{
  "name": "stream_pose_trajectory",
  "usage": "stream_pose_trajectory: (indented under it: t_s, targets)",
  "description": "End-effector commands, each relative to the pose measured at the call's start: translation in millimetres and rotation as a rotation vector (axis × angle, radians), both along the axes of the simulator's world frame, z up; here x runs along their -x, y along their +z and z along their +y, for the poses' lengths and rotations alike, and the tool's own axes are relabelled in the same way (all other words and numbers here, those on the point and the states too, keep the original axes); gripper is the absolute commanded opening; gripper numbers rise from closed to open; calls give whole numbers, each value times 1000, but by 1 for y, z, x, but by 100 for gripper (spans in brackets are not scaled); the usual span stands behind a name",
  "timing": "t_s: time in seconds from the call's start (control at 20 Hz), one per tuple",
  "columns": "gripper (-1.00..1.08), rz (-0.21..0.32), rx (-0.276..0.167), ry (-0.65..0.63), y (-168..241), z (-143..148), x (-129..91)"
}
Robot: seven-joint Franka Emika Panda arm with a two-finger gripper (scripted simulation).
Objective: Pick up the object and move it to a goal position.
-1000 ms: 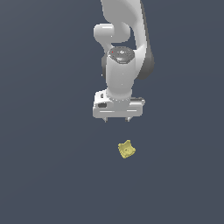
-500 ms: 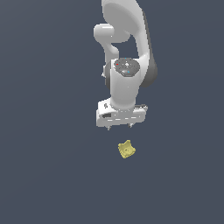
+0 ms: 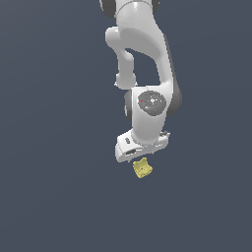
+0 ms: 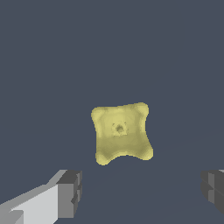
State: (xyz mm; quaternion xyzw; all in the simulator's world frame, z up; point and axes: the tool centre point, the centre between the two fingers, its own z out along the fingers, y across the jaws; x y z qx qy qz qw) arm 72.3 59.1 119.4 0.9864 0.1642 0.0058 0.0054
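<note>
The object [image 3: 142,169] is a small pale-yellow chunky piece with a hollowed top and four raised corners, lying on the dark grey floor. In the wrist view the object [image 4: 121,132] fills the middle, with a small pit at its centre. My white gripper [image 3: 141,156] hangs just above and slightly behind it in the exterior view, its fingers mostly hidden by the hand. The wrist view shows the gripper [image 4: 142,192] open, its two dark fingertips [image 4: 70,193] wide apart with nothing between them; the object lies beyond the gap, not inside it.
A plain dark grey floor [image 3: 59,197] surrounds the object on every side. The white arm [image 3: 142,59] rises from the hand toward the top of the exterior view.
The arm has come down and toward the object over the last second; the hand now sits right above the piece. The object has not moved.
</note>
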Motion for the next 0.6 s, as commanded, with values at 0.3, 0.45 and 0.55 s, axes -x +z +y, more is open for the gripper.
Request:
stream_pose_trajectory:
  t_s: [0.3, 0.45, 0.55]
  targets:
    - [100, 12, -7, 93, -26, 12, -16]
    - [100, 13, -8, 105, -29, 14, -18]
    - [100, 14, -8, 107, -30, 14, -19]
